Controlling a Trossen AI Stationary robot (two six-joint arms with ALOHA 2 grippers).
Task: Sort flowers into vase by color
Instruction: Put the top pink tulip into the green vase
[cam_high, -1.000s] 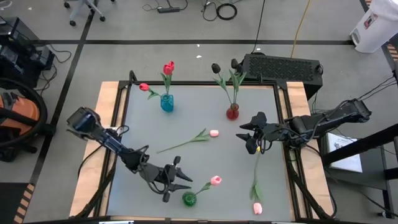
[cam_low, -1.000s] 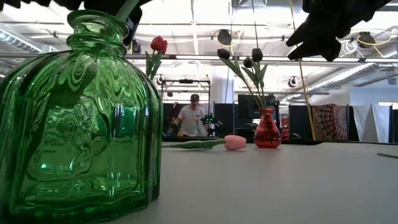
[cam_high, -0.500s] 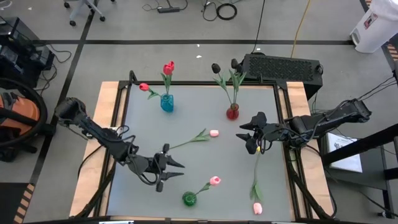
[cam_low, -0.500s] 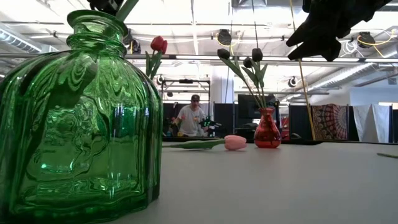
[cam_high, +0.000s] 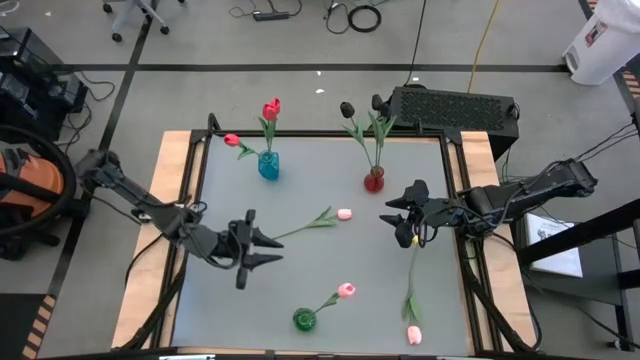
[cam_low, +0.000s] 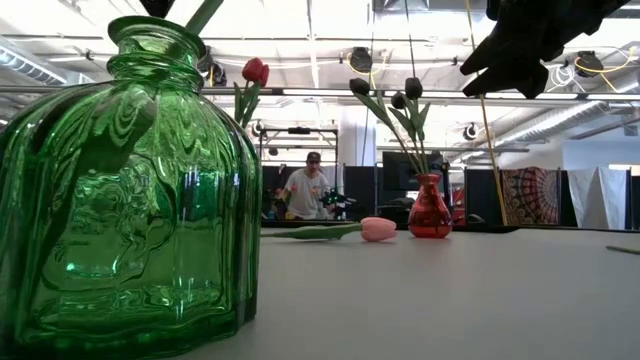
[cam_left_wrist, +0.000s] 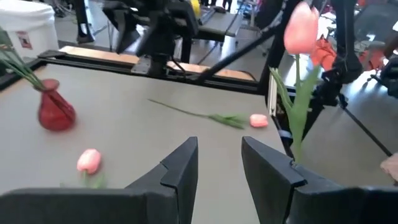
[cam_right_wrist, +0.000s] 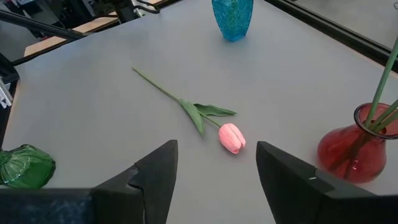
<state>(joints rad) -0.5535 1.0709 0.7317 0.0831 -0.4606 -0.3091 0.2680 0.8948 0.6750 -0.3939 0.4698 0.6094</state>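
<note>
Holding the left gripper (cam_high: 278, 250) over the left middle of the pale grey tabletop (cam_high: 230, 310), its two dark fingers standing apart with nothing between them, tips pointing toward the stem end of a pink artificial tulip with a long green stem (cam_high: 343, 213) lying flat near the table's centre. Holding the right gripper (cam_high: 387, 211) over the right side of the table, jaws likewise spread wide and gripping nothing, facing that same lying tulip from the other side. Showing a second pink tulip (cam_high: 413, 333) lying near the front right corner, its stem running back toward the right arm. Standing at the front edge: a ribbed green glass vase (cam_high: 305, 320) carrying one pink tulip (cam_high: 346, 290) that is leaning off to the right. Standing at the back left: a small blue glass vase (cam_high: 268, 165) carrying two red tulips (cam_high: 271, 108), one upright and one drooping toward the left. Standing at the back, right of centre: a small red glass vase (cam_high: 374, 180) carrying three black tulips (cam_high: 347, 108). Showing, in the low view, a person (cam_low: 305, 190) standing far off in the room beyond the table.
</note>
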